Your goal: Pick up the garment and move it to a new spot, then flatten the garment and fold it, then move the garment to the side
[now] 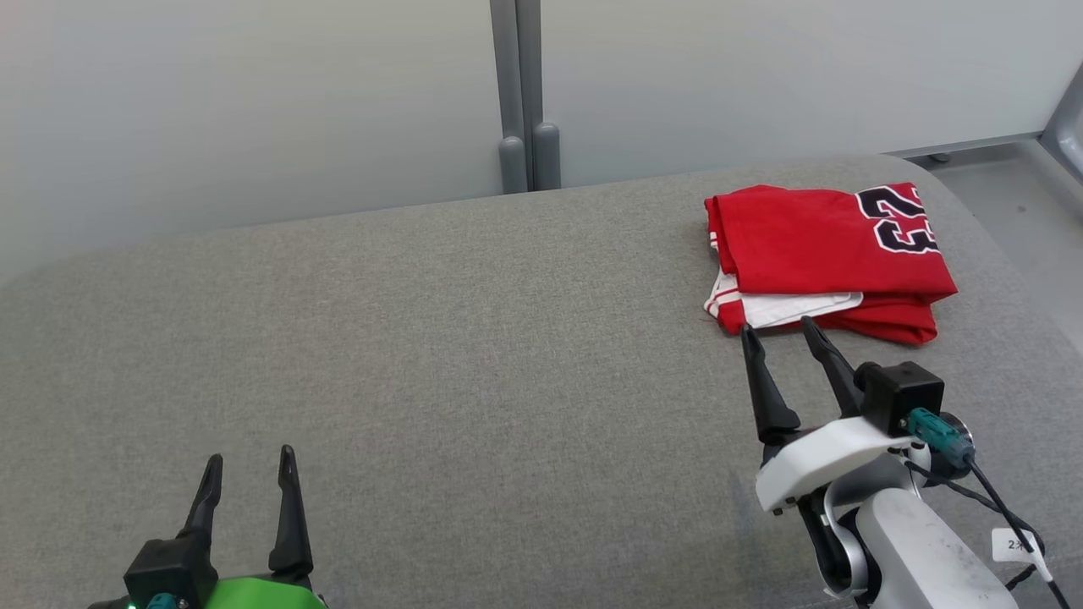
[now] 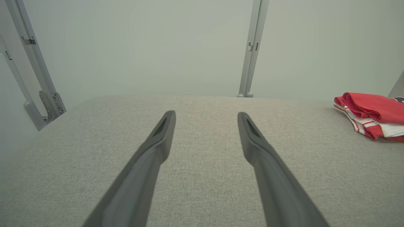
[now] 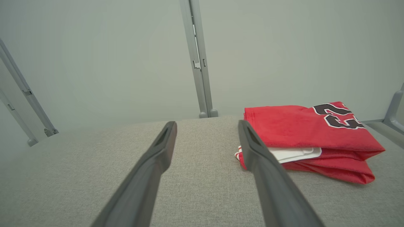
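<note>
The folded garment (image 1: 833,254) lies at the far right corner of the padded surface (image 1: 474,338), right gripper (image 1: 776,326) spread apparently just short of its near hem, left gripper (image 1: 251,455) spread by the near edge; a shallow pinch may lift one layer, undoing the fold

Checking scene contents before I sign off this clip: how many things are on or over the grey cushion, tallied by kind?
Red garment, folded: 1
Grippers, both open: 2 (left gripper, right gripper)
Total: 3
</note>
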### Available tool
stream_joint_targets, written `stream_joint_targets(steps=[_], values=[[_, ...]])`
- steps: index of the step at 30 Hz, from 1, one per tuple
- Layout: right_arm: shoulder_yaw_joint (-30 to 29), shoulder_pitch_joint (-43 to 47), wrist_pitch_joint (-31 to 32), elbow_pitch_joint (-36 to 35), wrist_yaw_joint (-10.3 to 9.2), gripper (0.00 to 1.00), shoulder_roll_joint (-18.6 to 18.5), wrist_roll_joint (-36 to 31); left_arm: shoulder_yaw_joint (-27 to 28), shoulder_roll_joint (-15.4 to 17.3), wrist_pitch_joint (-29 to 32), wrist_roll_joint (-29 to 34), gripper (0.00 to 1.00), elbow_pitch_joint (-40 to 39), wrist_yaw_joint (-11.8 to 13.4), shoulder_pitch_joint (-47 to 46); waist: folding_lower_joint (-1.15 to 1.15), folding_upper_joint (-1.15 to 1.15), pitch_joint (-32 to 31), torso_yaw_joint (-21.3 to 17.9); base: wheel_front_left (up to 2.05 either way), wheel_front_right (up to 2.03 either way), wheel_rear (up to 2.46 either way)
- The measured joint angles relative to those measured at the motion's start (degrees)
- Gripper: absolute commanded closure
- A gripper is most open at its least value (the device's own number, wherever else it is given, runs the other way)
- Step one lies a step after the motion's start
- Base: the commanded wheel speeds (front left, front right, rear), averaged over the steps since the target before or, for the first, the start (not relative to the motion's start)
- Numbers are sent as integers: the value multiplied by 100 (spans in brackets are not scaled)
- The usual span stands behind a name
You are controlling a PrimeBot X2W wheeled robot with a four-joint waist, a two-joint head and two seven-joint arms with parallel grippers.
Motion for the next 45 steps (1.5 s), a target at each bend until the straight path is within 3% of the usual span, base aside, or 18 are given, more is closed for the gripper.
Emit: stream_joint_targets(steps=[30,31,45], values=[[-316,868,0,-501,-1,0,385,-503,43,-53,-68,19,0,-60,0,185,0,0,16,109,0,0,0],[-308,886,1,-463,3,100,389,-506,42,-58,-63,13,100,-24,0,186,0,0,17,110,0,0,0],[-313,1223,4,-271,102,100,434,-73,-93,-120,-34,-417,100,193,-53,303,0,0,55,118,0,0,0]])
